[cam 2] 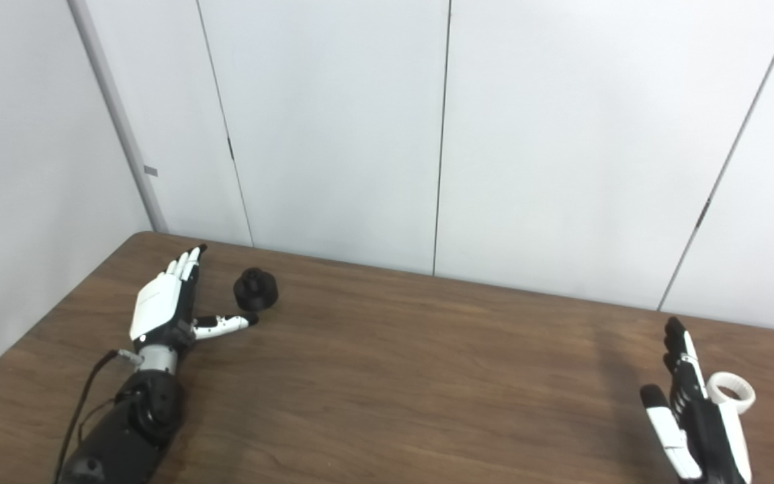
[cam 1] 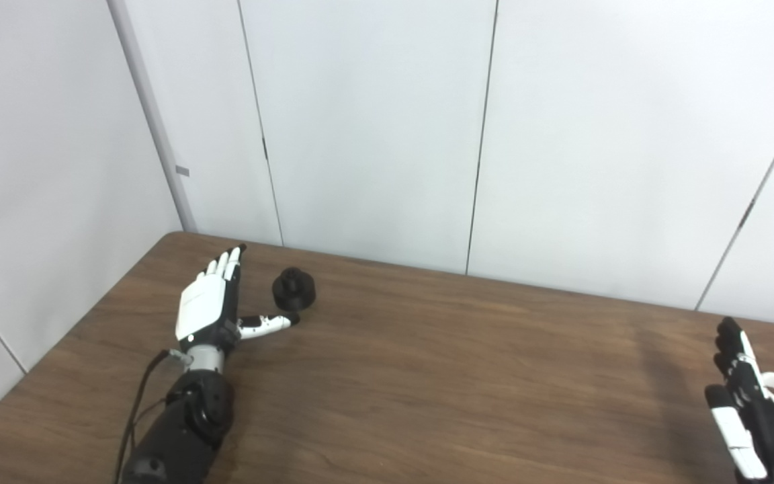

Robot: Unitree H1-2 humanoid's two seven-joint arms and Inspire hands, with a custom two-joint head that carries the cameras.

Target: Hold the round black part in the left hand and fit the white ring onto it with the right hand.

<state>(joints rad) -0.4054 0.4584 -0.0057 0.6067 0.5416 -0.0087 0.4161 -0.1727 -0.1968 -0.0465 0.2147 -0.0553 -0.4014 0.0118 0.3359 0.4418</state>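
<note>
With both held wide and empty, the left robot hand (cam 1: 209,306) beside the black part (cam 1: 293,289) at left and the right robot hand (cam 2: 696,410) beside the white ring (cam 2: 731,392) at lower right, a careless reach may push either piece across the surface (cam 1: 441,376).

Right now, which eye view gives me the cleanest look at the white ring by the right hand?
The right eye view: the white ring shows whole on the table, beside the open right hand. In the left eye view the ring sits near the picture's right edge, partly hidden behind that hand.
</note>
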